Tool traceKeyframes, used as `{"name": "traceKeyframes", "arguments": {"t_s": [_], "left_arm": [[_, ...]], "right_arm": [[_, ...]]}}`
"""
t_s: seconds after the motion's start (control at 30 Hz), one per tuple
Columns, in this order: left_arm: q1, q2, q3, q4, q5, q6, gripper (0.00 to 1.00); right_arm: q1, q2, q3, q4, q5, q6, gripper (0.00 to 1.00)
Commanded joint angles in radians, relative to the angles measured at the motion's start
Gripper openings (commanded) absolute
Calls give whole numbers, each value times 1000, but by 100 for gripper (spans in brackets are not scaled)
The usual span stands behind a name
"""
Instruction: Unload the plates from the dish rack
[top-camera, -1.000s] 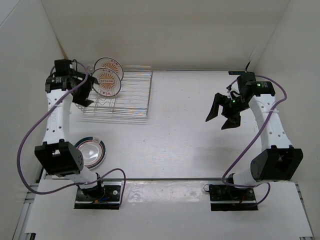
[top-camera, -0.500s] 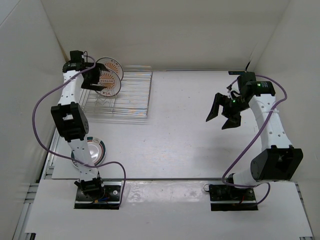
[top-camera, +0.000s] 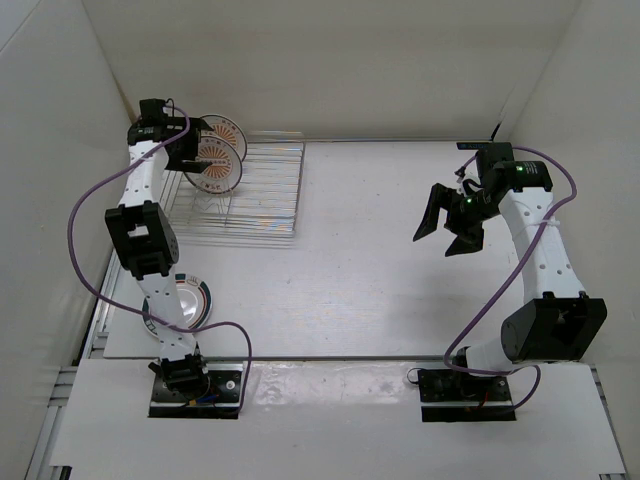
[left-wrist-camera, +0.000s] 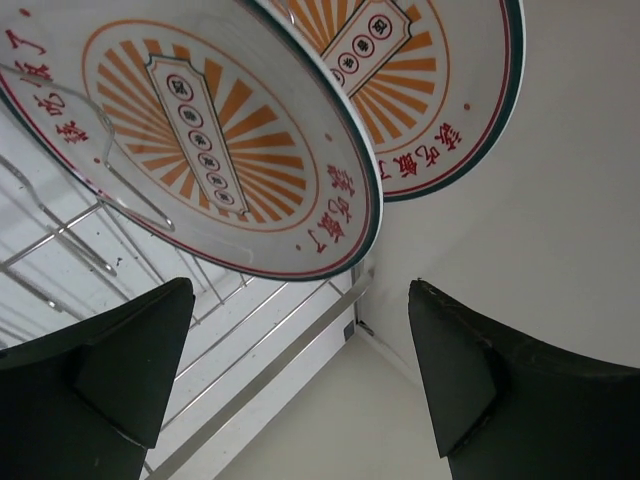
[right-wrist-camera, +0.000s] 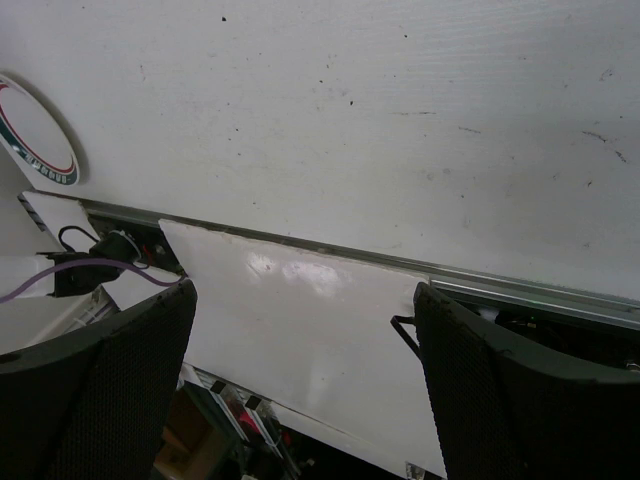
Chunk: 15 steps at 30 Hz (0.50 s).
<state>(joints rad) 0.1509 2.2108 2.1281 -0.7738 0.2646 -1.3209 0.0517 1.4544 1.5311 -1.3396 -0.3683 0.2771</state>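
Observation:
Two white plates with orange sunburst patterns stand upright in the silver wire dish rack (top-camera: 265, 195) at the back left: the nearer one (top-camera: 218, 168) (left-wrist-camera: 200, 140) and the farther one (top-camera: 226, 130) (left-wrist-camera: 440, 90). A third plate with a dark greenish striped rim (top-camera: 192, 300) (right-wrist-camera: 35, 135) lies flat on the table at the near left, partly behind the left arm. My left gripper (top-camera: 183, 158) (left-wrist-camera: 300, 350) is open and empty, right beside the standing plates at the rack's left end. My right gripper (top-camera: 445, 225) (right-wrist-camera: 305, 340) is open and empty, held above the table's right side.
White walls enclose the table on the left, back and right. The rack's right part holds only bare tines. A metal strip (top-camera: 350, 360) runs along the table's front edge, with the arm bases and purple cables beyond it.
My left arm swung from the rack's left side up to the back left corner, bringing the open gripper close to the standing plates. The right arm has barely moved.

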Motion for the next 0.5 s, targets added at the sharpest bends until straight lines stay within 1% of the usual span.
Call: {"name": "traceKeyframes", "arguments": {"t_s": [0.0,0.13,0.23,0.27,0.37,0.4,0.47], "left_arm": [[7,27,44,48,-18,-21,99],[13,73,76,73,-27,-43,99],[21,86,43,119,-19,-78,99],[24,89,36,140,-18,-80,98],[32,92,35,139,-10,-81,92],[30,83,26,136,-10,-75,88],[35,61,-5,133,-4,-60,84]], "right_arm": [[-7,-9,40,-78,-1,-15,90],[-4,-6,43,-81,5,-15,90],[-9,-9,40,-82,9,-18,90],[-7,-5,37,-81,9,-18,90],[-6,0,37,-81,8,-16,90],[-4,0,37,-79,8,-15,90],[-4,4,35,-78,5,-15,90]]}}
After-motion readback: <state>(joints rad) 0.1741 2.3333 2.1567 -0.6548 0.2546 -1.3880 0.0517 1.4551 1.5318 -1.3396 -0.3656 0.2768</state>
